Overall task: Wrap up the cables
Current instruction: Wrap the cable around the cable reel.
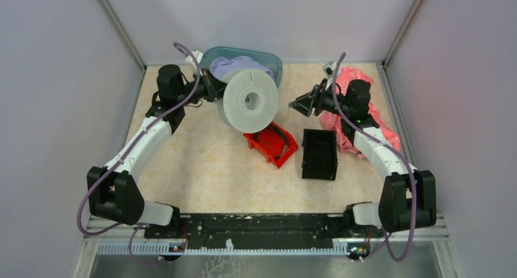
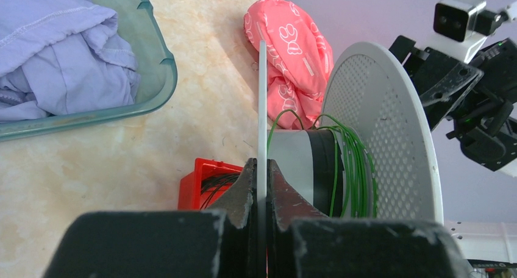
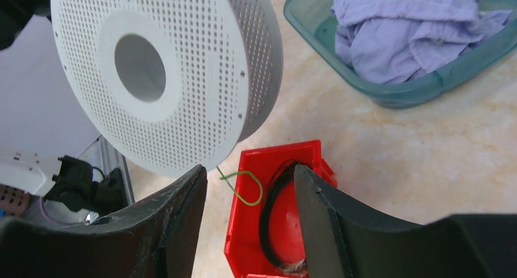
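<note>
The left gripper [image 2: 261, 168] is pinching the rim of the white perforated plastic spool [image 2: 381, 107], with thin green wire [image 2: 353, 168] coiling loosely round its core. The right gripper [image 3: 249, 171] is gaping near the dangling tail; if it misses, slack loops could slide off.

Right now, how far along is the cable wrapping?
Done: several turns of thin green wire sit on the core of the white perforated plastic spool. In hand: left end effector clamps its flange; right end effector, open, faces the wire's loose tail. Left: that tail, near the red plastic bin, is not yet wound.
</note>
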